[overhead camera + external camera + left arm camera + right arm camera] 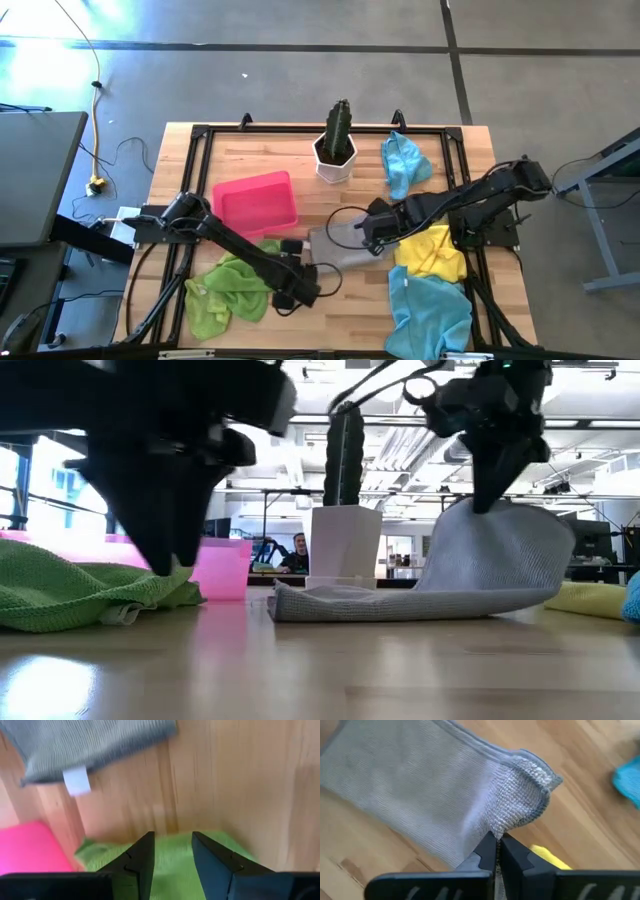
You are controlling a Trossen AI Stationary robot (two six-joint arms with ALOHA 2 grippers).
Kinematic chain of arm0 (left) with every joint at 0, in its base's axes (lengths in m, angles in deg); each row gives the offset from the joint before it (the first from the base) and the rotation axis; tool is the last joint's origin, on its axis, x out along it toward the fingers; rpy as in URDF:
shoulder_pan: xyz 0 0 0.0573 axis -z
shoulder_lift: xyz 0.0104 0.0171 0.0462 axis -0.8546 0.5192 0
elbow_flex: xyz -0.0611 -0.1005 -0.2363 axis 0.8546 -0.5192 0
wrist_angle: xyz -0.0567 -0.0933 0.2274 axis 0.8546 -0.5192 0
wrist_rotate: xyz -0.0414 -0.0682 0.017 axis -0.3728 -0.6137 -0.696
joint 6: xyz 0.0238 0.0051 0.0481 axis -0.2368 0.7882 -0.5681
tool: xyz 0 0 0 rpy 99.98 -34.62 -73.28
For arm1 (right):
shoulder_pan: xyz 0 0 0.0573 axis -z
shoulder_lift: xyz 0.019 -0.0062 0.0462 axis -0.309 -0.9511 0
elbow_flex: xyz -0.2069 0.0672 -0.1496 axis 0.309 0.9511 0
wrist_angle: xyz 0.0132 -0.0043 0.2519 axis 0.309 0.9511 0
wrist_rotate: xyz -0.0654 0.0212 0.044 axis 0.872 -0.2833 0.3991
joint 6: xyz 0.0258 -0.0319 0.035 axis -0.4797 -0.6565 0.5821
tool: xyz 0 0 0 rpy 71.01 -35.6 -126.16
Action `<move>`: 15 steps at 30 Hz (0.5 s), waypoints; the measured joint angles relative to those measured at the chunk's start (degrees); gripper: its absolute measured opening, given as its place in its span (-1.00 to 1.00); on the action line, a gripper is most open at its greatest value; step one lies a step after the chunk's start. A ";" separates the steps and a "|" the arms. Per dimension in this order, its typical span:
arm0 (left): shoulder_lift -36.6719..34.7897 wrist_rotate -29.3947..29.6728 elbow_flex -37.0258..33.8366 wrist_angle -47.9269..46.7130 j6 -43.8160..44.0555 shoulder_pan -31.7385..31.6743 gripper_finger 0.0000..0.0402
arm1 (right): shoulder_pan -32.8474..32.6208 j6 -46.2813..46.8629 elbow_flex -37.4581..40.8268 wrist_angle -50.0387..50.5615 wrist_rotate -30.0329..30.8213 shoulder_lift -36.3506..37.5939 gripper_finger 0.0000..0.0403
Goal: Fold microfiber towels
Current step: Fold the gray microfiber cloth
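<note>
A grey microfiber towel (340, 248) lies mid-table, its left part flat on the wood (340, 602) and its right part raised. My right gripper (496, 840) is shut on it (487, 505). My left gripper (172, 845) stands open, pointing down over the right edge of a crumpled lime green towel (230, 285), which lies on the table's near left (80, 590). A yellow towel (432, 250) and a light blue towel (430, 308) lie at the near right, and another light blue towel (403, 162) lies at the far right. My right gripper pinches the grey towel's hemmed edge (507, 822), close to a corner (542, 777), between its two fingers. It comes from above, pointing steeply down. That end is lifted and hangs as a slope (500, 560) below the fingers, while the opposite end stays on the table. My left gripper: I cannot tell whether its fingertips (175, 565) touch the green towel.
A pink tray (255, 203) stands behind the green towel. A cactus in a white pot (337, 148) stands at the far middle. A black frame (200, 135) runs around the tabletop. Bare wood shows at the near middle (330, 660).
</note>
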 joint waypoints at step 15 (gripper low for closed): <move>-0.02 7.41 0.00 -7.82 4.12 5.63 -0.39 | 1.65 -10.15 -19.75 -2.00 -0.85 -20.68 -1.00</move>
